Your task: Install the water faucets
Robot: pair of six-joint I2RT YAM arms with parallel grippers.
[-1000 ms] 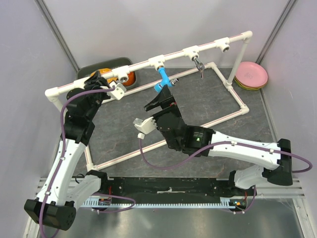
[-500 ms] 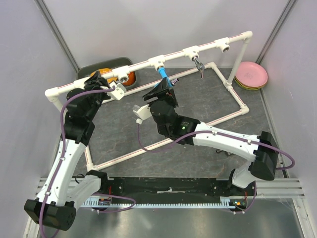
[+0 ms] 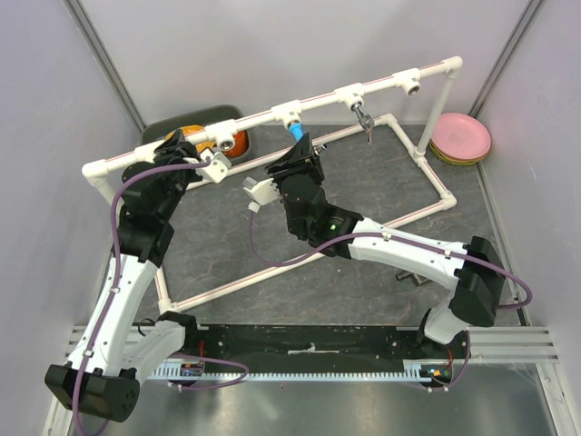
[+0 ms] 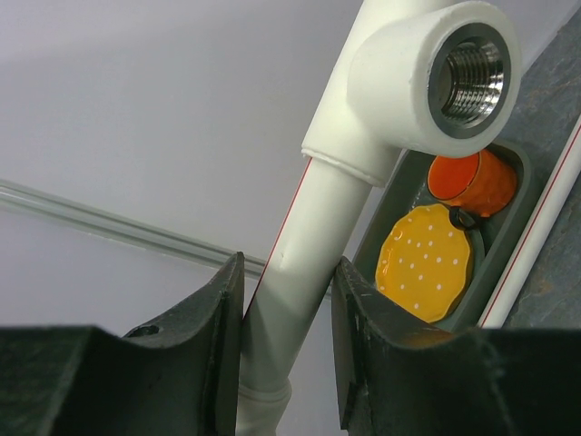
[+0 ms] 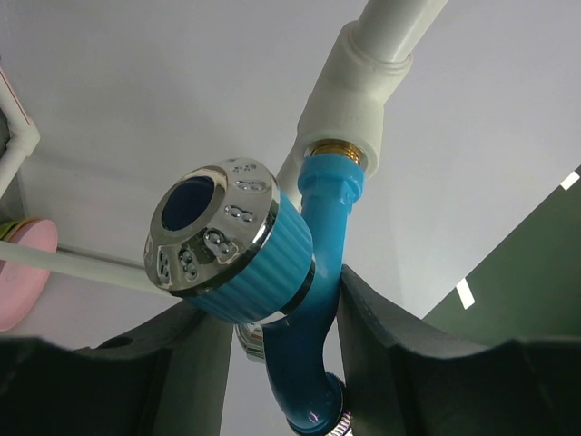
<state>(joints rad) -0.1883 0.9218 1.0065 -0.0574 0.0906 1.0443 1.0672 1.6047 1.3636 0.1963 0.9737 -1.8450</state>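
The blue faucet (image 3: 297, 135) hangs screwed into a white tee (image 5: 349, 104) of the pipe frame (image 3: 327, 97), its ribbed knob (image 5: 227, 241) turned toward the wrist camera. My right gripper (image 5: 281, 313) is shut on it: one finger presses the blue body, the other sits under the knob. Seen from above, the right gripper (image 3: 299, 154) is just below that tee. The chrome faucet (image 3: 365, 119) hangs from the neighbouring tee. My left gripper (image 4: 288, 304) is shut on the white pipe (image 4: 304, 245), below an empty threaded tee (image 4: 427, 82). From above, the left gripper (image 3: 186, 145) is at the rail's left end.
A dark tray (image 3: 192, 120) behind the rail holds an orange cup (image 4: 472, 182) and a yellow dotted plate (image 4: 425, 263). Pink plates (image 3: 461, 138) are stacked at the back right. Another open tee (image 3: 413, 86) sits near the rail's right end. Walls close in on both sides.
My right arm has moved back to the blue faucet, and its wide-open jaws have closed around it. The left arm has stayed on the pipe.
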